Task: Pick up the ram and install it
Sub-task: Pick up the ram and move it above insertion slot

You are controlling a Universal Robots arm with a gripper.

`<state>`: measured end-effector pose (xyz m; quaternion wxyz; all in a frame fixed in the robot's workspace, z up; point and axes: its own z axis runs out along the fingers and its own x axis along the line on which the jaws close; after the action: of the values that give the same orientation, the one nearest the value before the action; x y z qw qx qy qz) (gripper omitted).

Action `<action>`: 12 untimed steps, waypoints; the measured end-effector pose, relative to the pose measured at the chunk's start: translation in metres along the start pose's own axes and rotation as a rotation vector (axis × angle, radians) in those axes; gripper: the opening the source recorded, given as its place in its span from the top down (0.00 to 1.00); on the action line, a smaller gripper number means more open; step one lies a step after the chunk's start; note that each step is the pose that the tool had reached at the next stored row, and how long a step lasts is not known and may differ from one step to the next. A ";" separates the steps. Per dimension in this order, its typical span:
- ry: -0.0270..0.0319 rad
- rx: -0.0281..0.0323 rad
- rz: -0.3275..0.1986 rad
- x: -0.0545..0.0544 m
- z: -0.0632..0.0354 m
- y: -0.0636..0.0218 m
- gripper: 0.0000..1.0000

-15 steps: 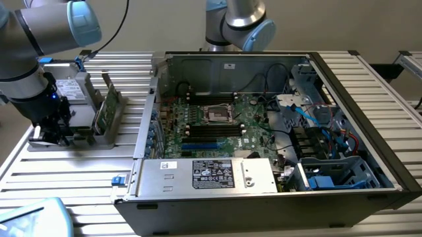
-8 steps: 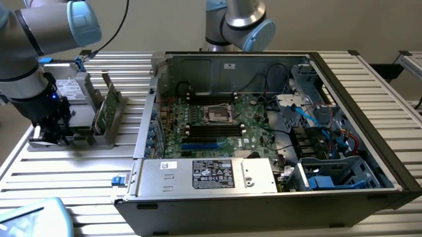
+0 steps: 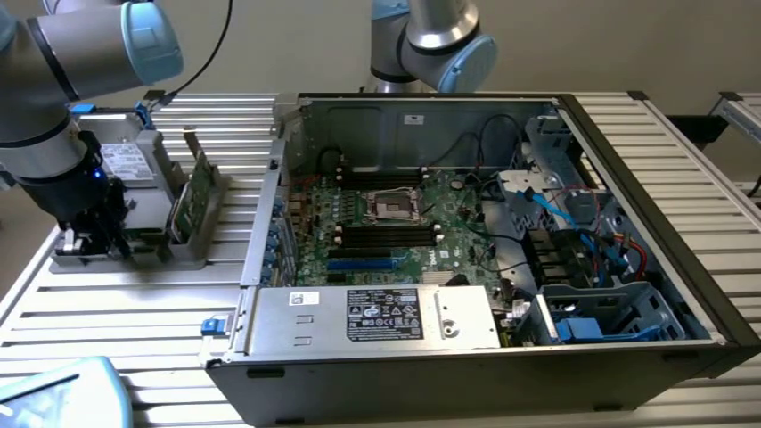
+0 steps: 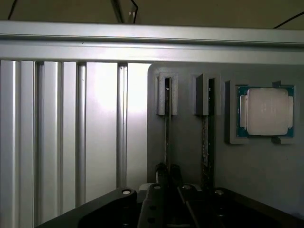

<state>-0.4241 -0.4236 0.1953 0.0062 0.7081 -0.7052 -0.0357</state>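
Black two-fingered gripper sits low over the grey slotted holder tray, fingertips nearly together, pinching the thin green ram stick edge-on.

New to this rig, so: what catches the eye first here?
The open computer case, motherboard bared, sits mid-table. At the exterior view's left the gripper hangs low over a grey holder, in line with the ram standing on edge in its slot. A silver processor lies in the holder's square recess nearby.
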 end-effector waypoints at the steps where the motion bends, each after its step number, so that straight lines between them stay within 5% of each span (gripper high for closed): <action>1: 0.0000 0.0000 0.000 0.000 0.0000 0.0000 0.86; 12: -0.0001 0.0001 0.000 0.000 0.0001 0.0000 0.86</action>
<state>-0.4241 -0.4236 0.1952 0.0061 0.7081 -0.7052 -0.0357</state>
